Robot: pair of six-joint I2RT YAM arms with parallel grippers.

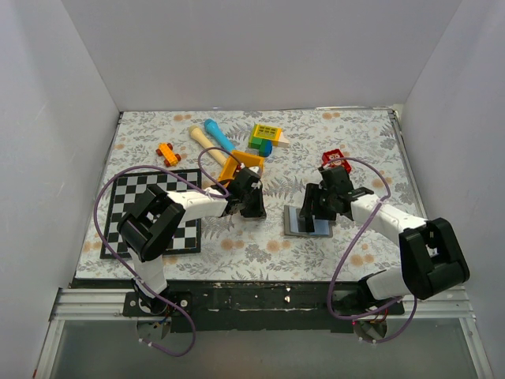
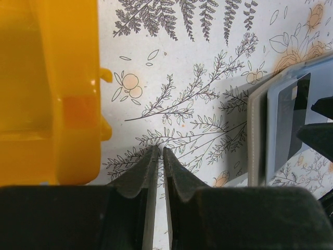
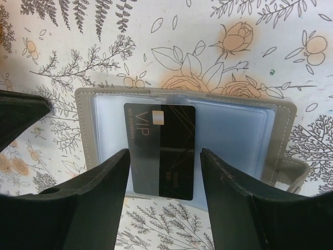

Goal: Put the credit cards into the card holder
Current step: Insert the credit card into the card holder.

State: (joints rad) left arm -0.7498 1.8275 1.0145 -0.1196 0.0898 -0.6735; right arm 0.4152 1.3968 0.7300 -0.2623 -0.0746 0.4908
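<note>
The card holder (image 3: 83, 130) lies open on the floral cloth, pale blue-grey pockets up; it also shows in the top view (image 1: 293, 223) and at the right of the left wrist view (image 2: 258, 135). One black credit card (image 3: 161, 151) marked VIP lies on its left pocket, near edge slightly past the holder's rim; I cannot tell if it is tucked in. It shows at a slant in the left wrist view (image 2: 291, 120). My right gripper (image 3: 165, 156) is open, fingers either side of the card, not gripping it. My left gripper (image 2: 160, 151) is shut and empty, left of the holder.
An orange plastic tray (image 2: 52, 94) sits just left of my left gripper (image 1: 251, 201). A red block (image 1: 335, 159) lies behind my right gripper (image 1: 319, 209). Toy blocks (image 1: 267, 138), a blue and cream tool (image 1: 211, 136) and a chessboard mat (image 1: 130, 213) lie farther off.
</note>
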